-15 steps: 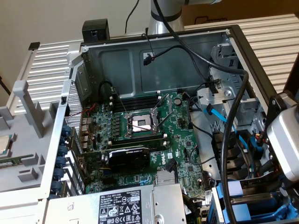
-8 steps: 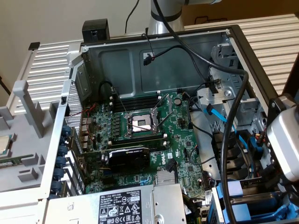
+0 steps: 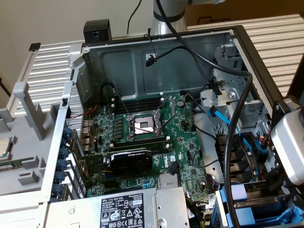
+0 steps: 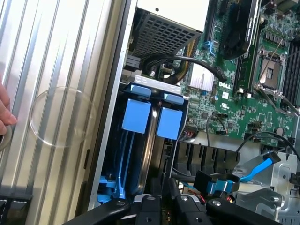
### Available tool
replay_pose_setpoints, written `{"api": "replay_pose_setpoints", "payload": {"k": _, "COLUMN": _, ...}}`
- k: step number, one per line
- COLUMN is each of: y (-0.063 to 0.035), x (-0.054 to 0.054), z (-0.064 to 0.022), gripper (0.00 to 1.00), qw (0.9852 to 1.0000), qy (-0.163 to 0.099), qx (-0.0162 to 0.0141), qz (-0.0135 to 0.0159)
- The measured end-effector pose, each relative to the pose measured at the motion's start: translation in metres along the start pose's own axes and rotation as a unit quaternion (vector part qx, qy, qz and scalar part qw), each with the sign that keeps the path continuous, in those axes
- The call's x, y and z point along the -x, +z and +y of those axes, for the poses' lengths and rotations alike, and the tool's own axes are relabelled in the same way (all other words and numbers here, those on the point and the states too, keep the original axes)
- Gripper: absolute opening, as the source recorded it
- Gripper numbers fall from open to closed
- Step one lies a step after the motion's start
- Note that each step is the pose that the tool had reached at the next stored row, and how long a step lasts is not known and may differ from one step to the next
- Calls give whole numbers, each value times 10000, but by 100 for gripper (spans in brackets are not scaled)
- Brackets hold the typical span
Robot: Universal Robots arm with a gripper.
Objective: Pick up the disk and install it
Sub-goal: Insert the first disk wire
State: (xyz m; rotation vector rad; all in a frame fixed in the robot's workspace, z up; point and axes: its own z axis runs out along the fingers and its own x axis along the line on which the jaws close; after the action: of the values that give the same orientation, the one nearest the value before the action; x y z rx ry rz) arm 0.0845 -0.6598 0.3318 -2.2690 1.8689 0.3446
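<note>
The disk stands on edge in a bay at the corner of the open computer case, against the case wall. Two bright blue rail tabs show on it, with a thin silver metal edge between them. My gripper is right at the near end of the disk, its black fingers drawn in close together beside the thin edge. In the exterior view the arm's grey wrist hangs over the case's right side, above the blue disk rails.
The motherboard with its CPU socket and black graphics card fills the case floor. The power supply is at the front. Black cables and a blue data cable hang near the bay. A person's hand rests on the ribbed surface.
</note>
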Motion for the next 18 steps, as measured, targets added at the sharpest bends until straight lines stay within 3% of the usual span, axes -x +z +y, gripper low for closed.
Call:
{"api": "replay_pose_setpoints", "payload": {"k": 7, "y": -6, "x": 1, "z": 2, "gripper": 17, "qw": 10000, "qy": 2, "qx": 7, "qz": -2}}
{"api": "replay_pose_setpoints", "payload": {"k": 18, "y": -105, "x": 35, "z": 6, "gripper": 17, "qw": 10000, "qy": 2, "qx": 8, "qz": -7}}
